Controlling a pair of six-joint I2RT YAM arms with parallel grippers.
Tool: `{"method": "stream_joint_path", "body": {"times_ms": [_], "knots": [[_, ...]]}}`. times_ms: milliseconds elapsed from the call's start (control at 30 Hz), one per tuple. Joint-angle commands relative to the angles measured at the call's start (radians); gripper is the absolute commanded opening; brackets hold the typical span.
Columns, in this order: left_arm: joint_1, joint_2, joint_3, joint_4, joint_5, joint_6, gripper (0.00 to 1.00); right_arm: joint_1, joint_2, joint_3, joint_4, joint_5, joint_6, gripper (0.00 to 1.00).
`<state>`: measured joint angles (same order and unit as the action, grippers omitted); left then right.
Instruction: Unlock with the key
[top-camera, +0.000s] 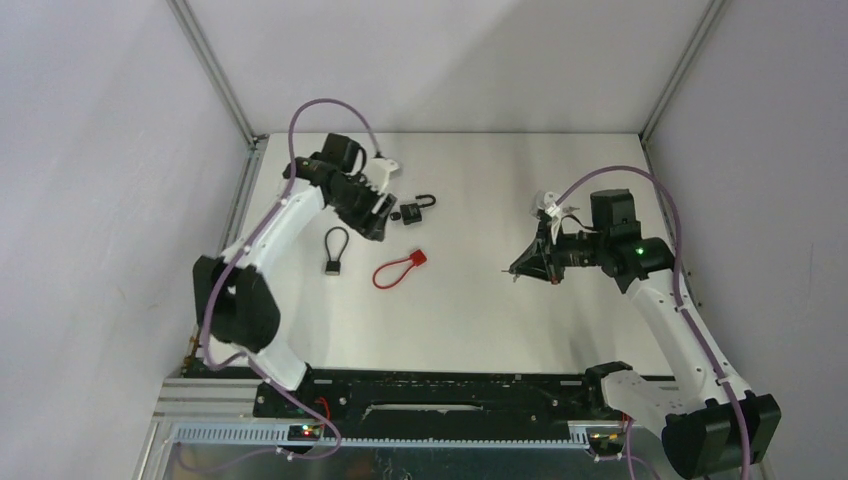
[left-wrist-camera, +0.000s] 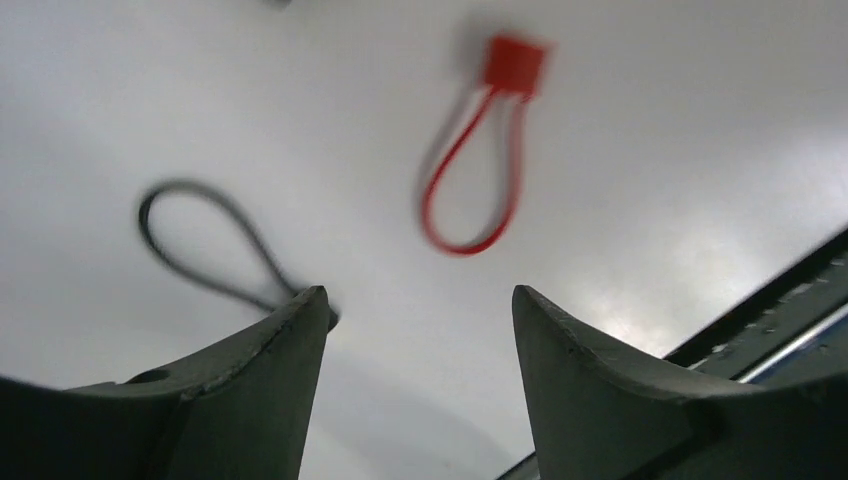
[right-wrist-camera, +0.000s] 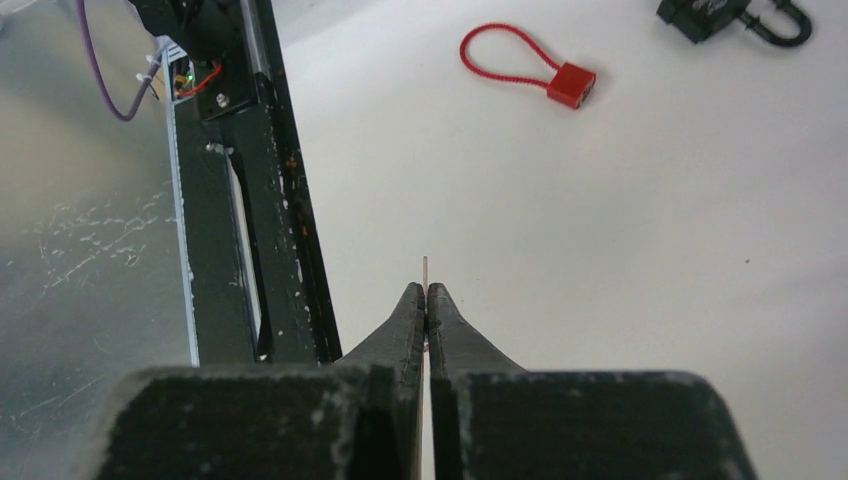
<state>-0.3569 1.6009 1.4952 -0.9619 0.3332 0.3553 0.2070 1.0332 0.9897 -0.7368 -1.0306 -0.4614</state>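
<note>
Black padlock (top-camera: 413, 211), overhead: sat on the white table (top-camera: 480, 330) just beside the left gripper (top-camera: 380, 226), well apart from the right gripper (top-camera: 520, 272); small rigid metal, probably prone to sliding, best pinned by its body.
Left gripper, own camera: fingers (left-wrist-camera: 250, 390) stood spread with nothing between them; red cable lock (left-wrist-camera: 478, 150) and black cable lock (left-wrist-camera: 205, 240) lay beyond.
Key (right-wrist-camera: 425, 266), right wrist: thin stiff sliver clamped between tips pressed together; light, likely to twist under load, so a hold close to the blade looked wise.

White bench (top-camera: 560, 330), matte, soft glare. Plain lavender-grey walls (top-camera: 90, 150) on three sides; aluminium posts (top-camera: 215, 70) in both back corners.
</note>
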Motion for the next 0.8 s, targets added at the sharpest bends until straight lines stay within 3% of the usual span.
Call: {"method": "stream_joint_path", "body": {"times_ms": [0,133,333,767], "knots": [[0.139,0.103,-0.024,-0.101,-0.122,0.014,0.71,-0.008,-0.016,-0.042,0.049,0.014,-0.019,0.00],[0.200,0.199,-0.031,-0.136,-0.203,0.069,0.70,-0.019,-0.014,-0.052,0.040,0.015,-0.030,0.00],[0.277,0.309,-0.035,-0.143,-0.202,0.060,0.72,-0.026,-0.009,-0.053,0.024,0.001,-0.043,0.00],[0.319,0.437,-0.045,-0.178,0.010,0.029,0.73,-0.043,-0.008,-0.059,0.034,0.001,-0.031,0.00]]}}
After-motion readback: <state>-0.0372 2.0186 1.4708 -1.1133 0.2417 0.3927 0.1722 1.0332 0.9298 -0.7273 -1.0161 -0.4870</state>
